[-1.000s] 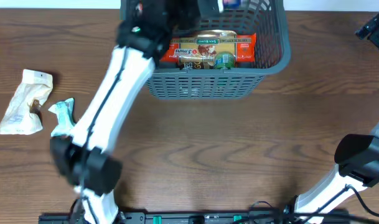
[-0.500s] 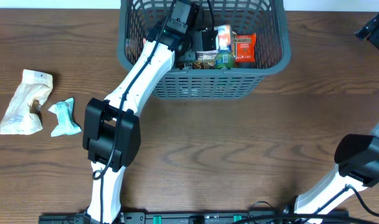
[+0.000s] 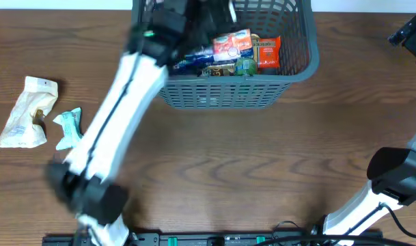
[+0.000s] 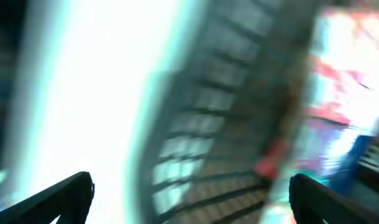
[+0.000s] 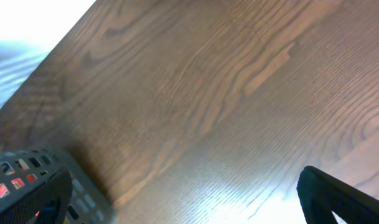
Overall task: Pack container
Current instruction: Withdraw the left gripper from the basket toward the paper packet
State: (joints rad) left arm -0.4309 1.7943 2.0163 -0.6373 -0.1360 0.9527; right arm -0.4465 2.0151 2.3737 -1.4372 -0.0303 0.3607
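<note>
The container [image 3: 221, 96], a dark grey slotted basket, stands at the table's far middle. Inside it lie an orange packet [image 3: 267, 51], a red-and-white packet [image 3: 231, 46] and a blue packet [image 3: 194, 63]. My left arm [image 3: 126, 102] shows as a motion-blurred streak reaching over the container's left part. In the left wrist view my left gripper [image 4: 189, 199] is open with nothing between its fingers; beyond it are the lattice wall [image 4: 201, 124] and blurred packets [image 4: 345, 93]. My right gripper [image 5: 186, 199] is open over bare wood, beside a container corner [image 5: 83, 190].
A beige paper packet [image 3: 26, 113] and a small teal packet [image 3: 70, 128] lie on the wooden table at the far left. The right arm's base link [image 3: 399, 178] stands at the right edge, and its gripper head [image 3: 407, 31] is at the far right.
My left gripper has gone from nearly shut to wide open over the container. The packets inside have shifted, and a blue one now shows. The left arm is swinging fast. The right arm has not moved.
</note>
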